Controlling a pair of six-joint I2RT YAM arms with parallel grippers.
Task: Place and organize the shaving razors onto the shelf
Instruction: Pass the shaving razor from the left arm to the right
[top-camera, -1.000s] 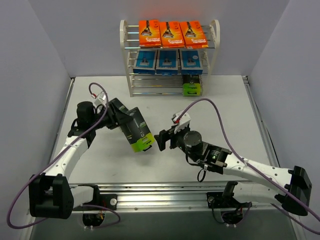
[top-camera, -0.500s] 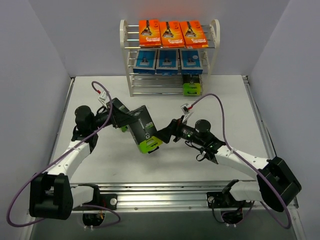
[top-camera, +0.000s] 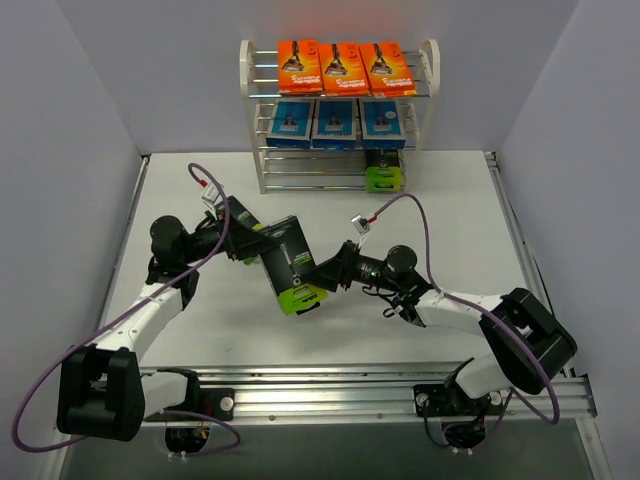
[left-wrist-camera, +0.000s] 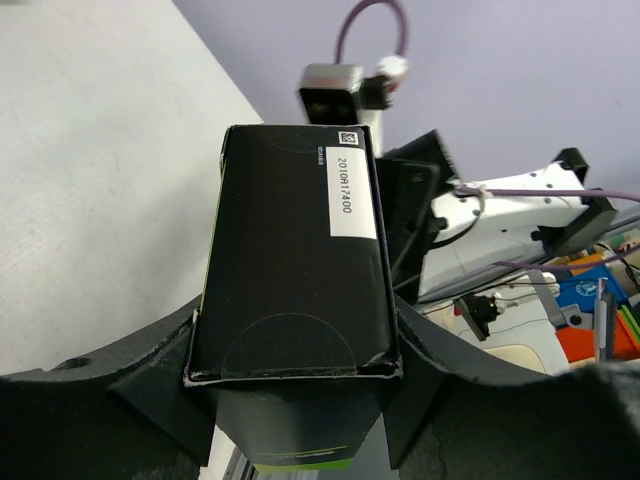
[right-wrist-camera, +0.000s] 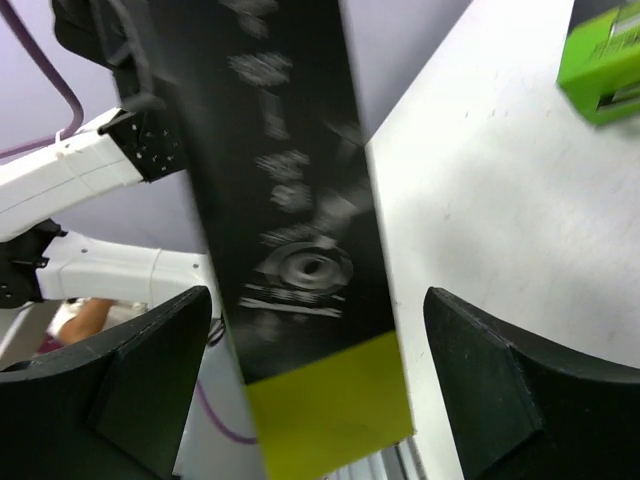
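My left gripper (top-camera: 262, 250) is shut on a black-and-lime-green razor box (top-camera: 291, 265) and holds it above the table's middle, lime end toward the near right. In the left wrist view both fingers clamp the box (left-wrist-camera: 290, 250). My right gripper (top-camera: 322, 272) is open, with its fingers either side of the box's lime end (right-wrist-camera: 330, 400) and a gap on each side. The white shelf (top-camera: 432, 70) at the back holds three orange cards (top-camera: 344, 66) on top, three blue packs (top-camera: 334, 122) below, and one black-and-lime box (top-camera: 385, 172) at the lower right.
The lime end of another box, lying on the table, shows at the upper right of the right wrist view (right-wrist-camera: 605, 60). White walls close the table's left, right and back. The metal rail (top-camera: 330, 385) with both arm bases runs along the near edge.
My left gripper carried the box to the right, toward the middle. My right gripper reached left to it, and its open fingers now straddle the lime end.
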